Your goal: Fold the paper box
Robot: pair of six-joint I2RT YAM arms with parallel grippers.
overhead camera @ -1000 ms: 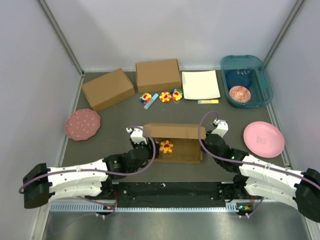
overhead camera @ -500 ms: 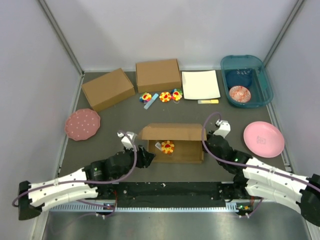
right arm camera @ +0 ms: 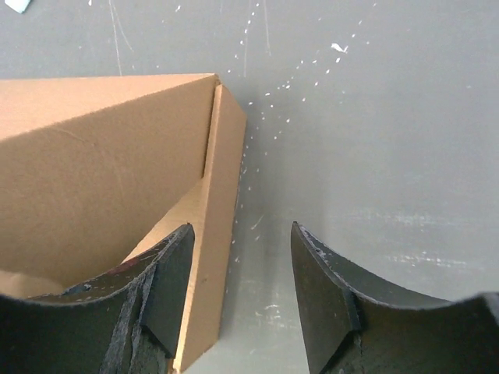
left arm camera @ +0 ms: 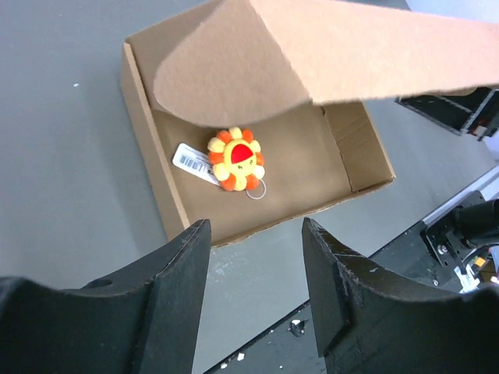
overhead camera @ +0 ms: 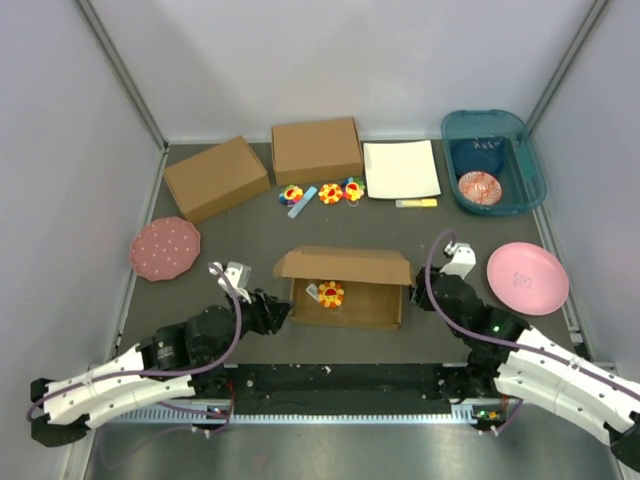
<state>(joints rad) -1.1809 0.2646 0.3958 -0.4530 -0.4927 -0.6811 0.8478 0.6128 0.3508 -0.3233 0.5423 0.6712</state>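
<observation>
The paper box (overhead camera: 350, 305) is a shallow brown cardboard mailer at the table's middle. Its lid (overhead camera: 345, 265) stands half raised and leans over the tray. An orange-and-yellow flower toy (left arm camera: 236, 160) with a white tag lies inside. My left gripper (overhead camera: 280, 310) is open just left of the box, with only bare table between its fingers (left arm camera: 175, 288). My right gripper (right arm camera: 242, 234) is open at the box's right end. The end wall (right arm camera: 222, 234) stands just inside its left finger (right arm camera: 168, 288), not pinched.
Two ready-made cardboard boxes (overhead camera: 215, 177) (overhead camera: 316, 150) and a white sheet (overhead camera: 401, 168) line the back. Small flower toys (overhead camera: 322, 193) lie in front of them. A teal bin (overhead camera: 515, 195) sits back right. Pink plates lie at the left (overhead camera: 165, 248) and right (overhead camera: 527, 277).
My left gripper has pulled back out of the box to its left. My right gripper has opened and drawn back to the right. The lid now leans forward over the tray.
</observation>
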